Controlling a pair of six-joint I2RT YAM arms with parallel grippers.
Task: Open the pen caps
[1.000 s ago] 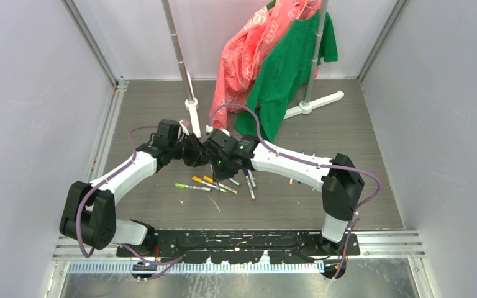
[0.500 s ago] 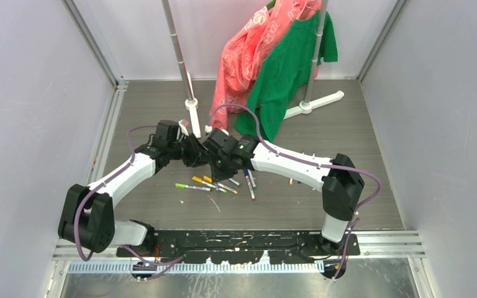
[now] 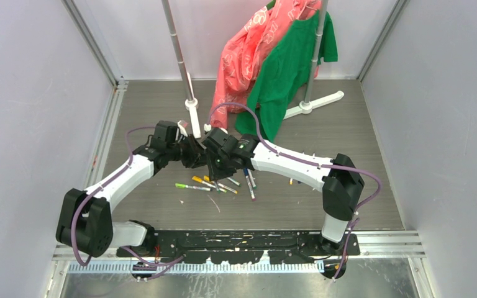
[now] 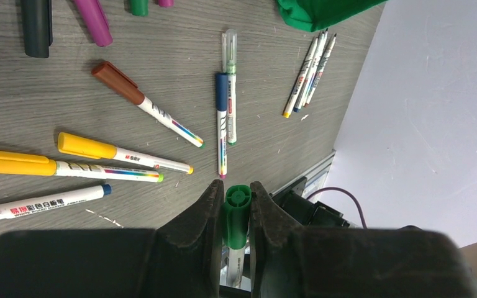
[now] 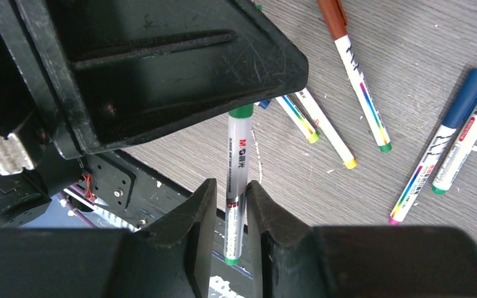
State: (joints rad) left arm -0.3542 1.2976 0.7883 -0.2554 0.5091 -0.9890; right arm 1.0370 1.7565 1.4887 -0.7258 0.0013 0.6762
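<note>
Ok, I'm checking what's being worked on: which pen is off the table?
The green-capped pen, pinched at its cap by the left claw, white barrel passing through the right claw. Every other pen lies flat on the table.

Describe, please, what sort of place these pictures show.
Probably a robot test cell: plain grey panel walls, two arms bolted at a table's edge, and staged props: marker pens, a clothes rack.
</note>
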